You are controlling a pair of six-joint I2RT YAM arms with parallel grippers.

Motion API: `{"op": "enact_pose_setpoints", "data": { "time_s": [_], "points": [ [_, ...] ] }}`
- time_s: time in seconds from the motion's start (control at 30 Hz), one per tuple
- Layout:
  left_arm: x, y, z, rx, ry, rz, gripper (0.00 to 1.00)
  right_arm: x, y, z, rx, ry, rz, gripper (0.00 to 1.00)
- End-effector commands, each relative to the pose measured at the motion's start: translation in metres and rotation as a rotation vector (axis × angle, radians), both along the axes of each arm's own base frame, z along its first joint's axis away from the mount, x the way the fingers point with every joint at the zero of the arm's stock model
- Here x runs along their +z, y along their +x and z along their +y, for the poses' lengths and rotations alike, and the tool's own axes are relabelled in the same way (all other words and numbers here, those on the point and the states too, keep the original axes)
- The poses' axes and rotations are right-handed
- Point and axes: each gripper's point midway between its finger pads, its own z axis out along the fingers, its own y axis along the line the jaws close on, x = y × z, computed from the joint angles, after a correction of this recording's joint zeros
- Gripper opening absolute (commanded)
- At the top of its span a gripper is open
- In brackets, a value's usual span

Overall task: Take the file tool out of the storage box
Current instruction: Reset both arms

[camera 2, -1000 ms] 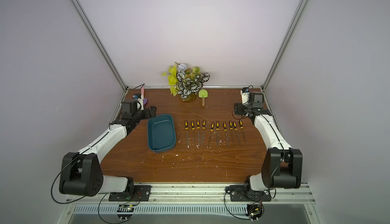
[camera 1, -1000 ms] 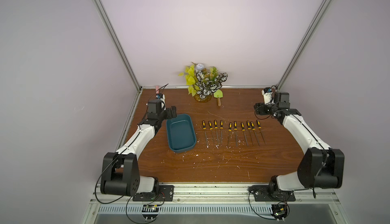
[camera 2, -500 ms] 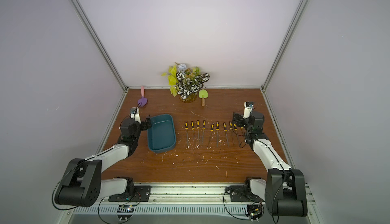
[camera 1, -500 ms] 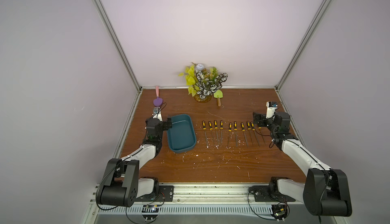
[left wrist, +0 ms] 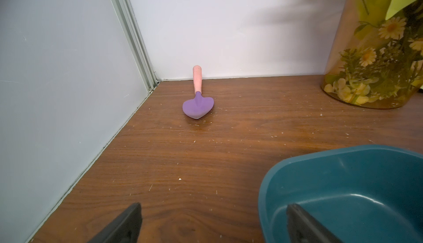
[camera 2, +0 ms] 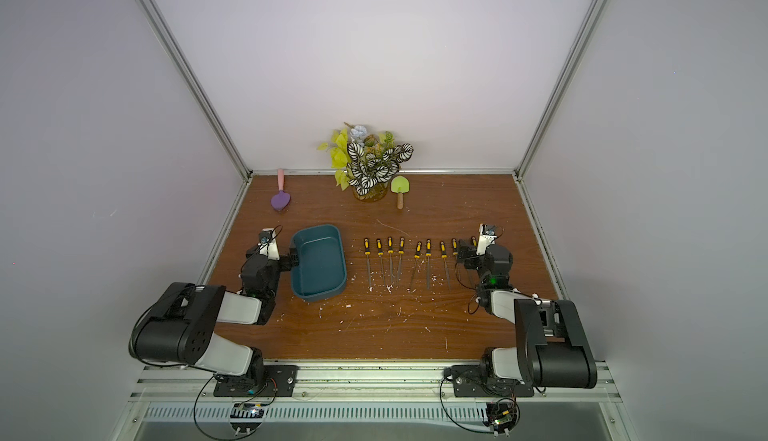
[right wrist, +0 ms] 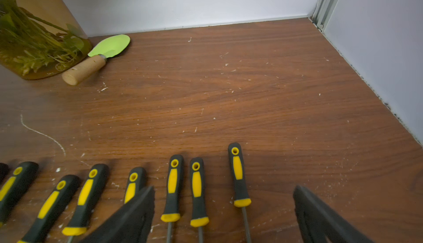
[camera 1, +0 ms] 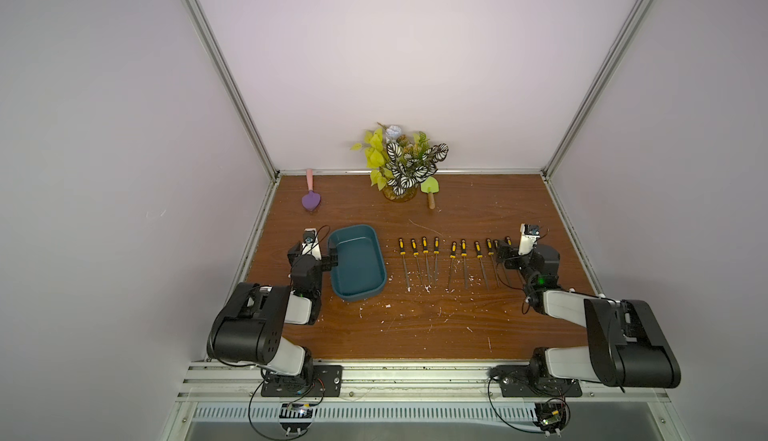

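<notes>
Both jaws stand wide, holding nothing. The box (camera 1: 359,264) looks empty; the files (camera 1: 464,252) lie in a row on the table (camera 1: 415,335) beside it. Watch your left gripper (camera 1: 332,258): it straddles the box wall, so a sideways pull would drag the box. Your right gripper (right wrist: 223,191) sits low over the end files, and a sweep would scatter them. No writing is readable anywhere.

No readable text, label, brand, number or sign shows on anything.

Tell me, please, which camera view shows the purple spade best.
The left wrist view: the purple spade appears large and unobstructed. Both top views show the spade tiny; the right wrist view misses it.
</notes>
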Motion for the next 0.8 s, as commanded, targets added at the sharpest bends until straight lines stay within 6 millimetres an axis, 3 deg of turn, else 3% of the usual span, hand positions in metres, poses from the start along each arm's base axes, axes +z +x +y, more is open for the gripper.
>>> {"op": "enact_pose_setpoints", "data": {
  "time_s": [0.0,0.2,0.33,0.4,0.5,0.63,0.77],
  "points": [
    [0.023,0.002,0.001,-0.010,0.008,-0.107,1.00,0.039,0.012,-0.010,-0.040,-0.051,-0.185,0.99],
    [0.023,0.002,0.006,0.020,0.005,-0.107,1.00,0.032,0.018,0.000,0.020,-0.035,-0.191,0.99],
    [0.023,0.003,0.010,0.047,-0.002,-0.106,1.00,0.032,0.005,0.015,0.094,-0.073,-0.250,0.99],
    [0.022,0.003,0.009,0.044,-0.001,-0.104,1.00,0.036,-0.006,0.011,0.064,-0.065,-0.306,0.99],
    [0.022,0.003,0.009,0.043,-0.001,-0.103,1.00,0.033,-0.005,0.005,0.030,-0.068,-0.278,0.99],
    [0.022,0.003,0.009,0.043,-0.002,-0.103,1.00,0.030,0.007,0.018,0.111,-0.071,-0.253,0.99],
    [0.023,0.003,0.009,0.044,-0.001,-0.105,0.99,0.031,0.002,0.020,0.121,-0.074,-0.271,0.99]
  ]
}}
